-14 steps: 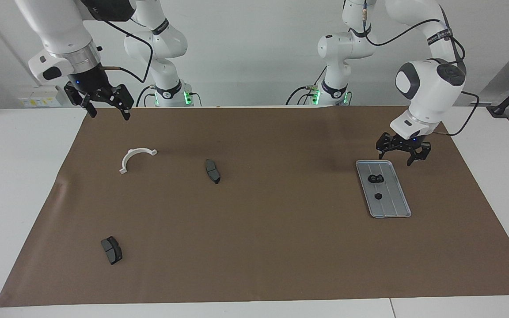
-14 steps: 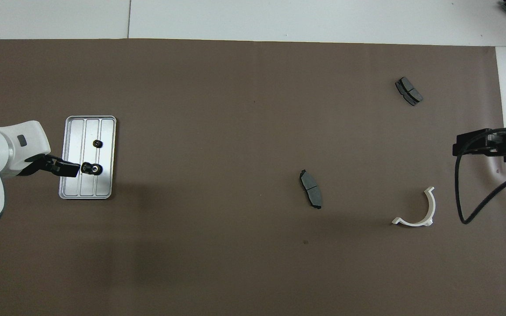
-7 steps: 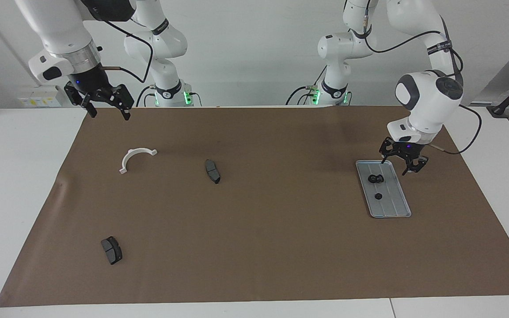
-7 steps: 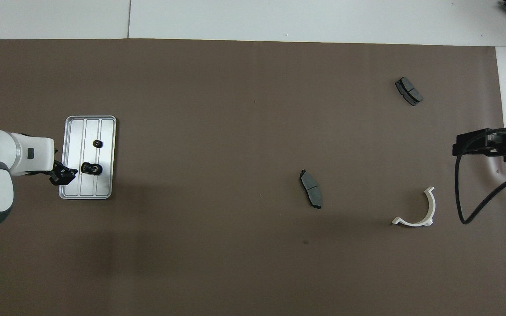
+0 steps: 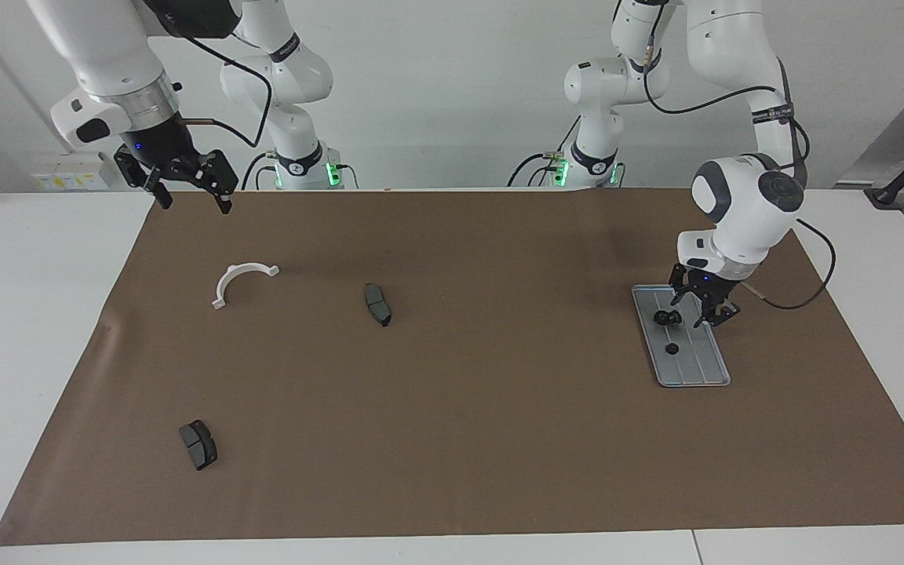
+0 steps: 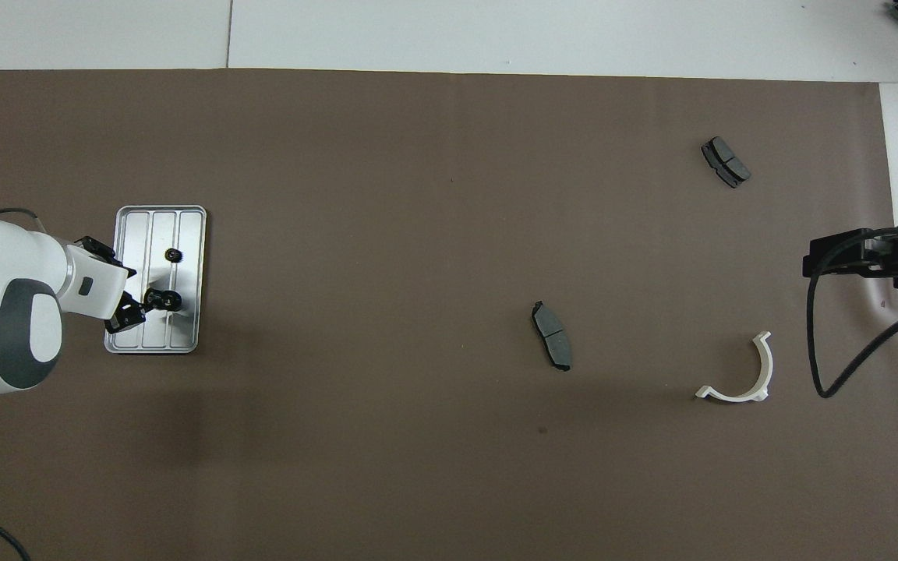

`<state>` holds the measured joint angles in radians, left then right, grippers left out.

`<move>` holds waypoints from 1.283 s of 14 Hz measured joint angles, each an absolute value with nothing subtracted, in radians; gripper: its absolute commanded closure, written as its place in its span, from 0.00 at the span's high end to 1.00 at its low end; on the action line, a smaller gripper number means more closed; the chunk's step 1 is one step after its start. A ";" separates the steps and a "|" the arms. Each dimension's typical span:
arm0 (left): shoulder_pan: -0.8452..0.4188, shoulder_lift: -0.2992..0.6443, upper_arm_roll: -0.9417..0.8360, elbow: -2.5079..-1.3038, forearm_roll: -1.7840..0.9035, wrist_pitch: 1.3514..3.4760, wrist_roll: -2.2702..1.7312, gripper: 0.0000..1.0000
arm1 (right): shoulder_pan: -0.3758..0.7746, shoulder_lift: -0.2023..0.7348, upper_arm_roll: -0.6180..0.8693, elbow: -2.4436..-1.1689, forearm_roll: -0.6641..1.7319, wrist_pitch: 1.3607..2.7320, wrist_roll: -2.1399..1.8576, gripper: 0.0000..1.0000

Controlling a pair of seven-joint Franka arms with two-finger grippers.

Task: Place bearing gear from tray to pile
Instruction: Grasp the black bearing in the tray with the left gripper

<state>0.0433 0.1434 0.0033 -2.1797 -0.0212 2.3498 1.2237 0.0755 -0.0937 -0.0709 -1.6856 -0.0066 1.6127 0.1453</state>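
Small black bearing gear (image 5: 665, 318) (on tray (image 5: 707, 369))

Two glossy white arms with grey joint caps, black cables looped along them, silver wrist collar on one, green lights glowing at both bases.

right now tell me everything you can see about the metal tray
The tray is a flat, silver-grey metal rectangle with rounded corners, a low raised rim and ribs running lengthwise. It lies flat on the brown mat toward the left arm's end of the table. Two small black parts sit in it: a bigger one nearer the robots and a smaller one. The left gripper is low over the tray's nearer end, beside the bigger part.
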 measured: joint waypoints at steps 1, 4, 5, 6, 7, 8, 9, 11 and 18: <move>0.043 0.149 0.002 -2.180 -0.021 2.356 1.238 0.62 | 0.076 -0.094 -0.071 -1.686 -0.007 1.613 0.145 1.00; 0.043 0.163 0.001 -2.180 -0.021 2.367 1.255 0.62 | 0.076 -0.094 -0.071 -1.686 -0.007 1.613 0.145 1.00; 0.041 0.167 0.000 -2.180 -0.021 2.370 1.259 0.62 | 0.076 -0.094 -0.071 -1.686 -0.007 1.613 0.145 1.00; 0.039 0.170 0.000 -2.180 -0.021 2.372 1.260 0.62 | 0.076 -0.094 -0.071 -1.686 -0.007 1.613 0.145 1.00; 0.036 0.173 0.000 -2.180 -0.021 2.372 1.260 0.62 | 0.076 -0.094 -0.071 -1.686 -0.007 1.613 0.145 1.00; 0.034 0.174 0.000 -2.180 -0.021 2.372 1.260 0.62 | 0.076 -0.094 -0.071 -1.686 -0.007 1.613 0.145 1.00; 0.033 0.174 0.000 -2.180 -0.021 2.372 1.260 0.62 | 0.076 -0.094 -0.071 -1.686 -0.007 1.613 0.145 1.00; 0.031 0.175 -0.001 -2.180 -0.021 2.372 1.270 0.54 | 0.076 -0.094 -0.071 -1.686 -0.007 1.613 0.145 1.00; 0.030 0.174 -0.002 -2.180 -0.021 2.370 1.282 0.37 | 0.076 -0.094 -0.071 -1.686 -0.007 1.613 0.145 1.00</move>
<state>0.0298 0.1736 -0.0021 -2.1798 -0.0212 2.3704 1.2817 0.0755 -0.0937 -0.0709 -1.6857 -0.0066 1.6126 0.1453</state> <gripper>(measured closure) 0.555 0.000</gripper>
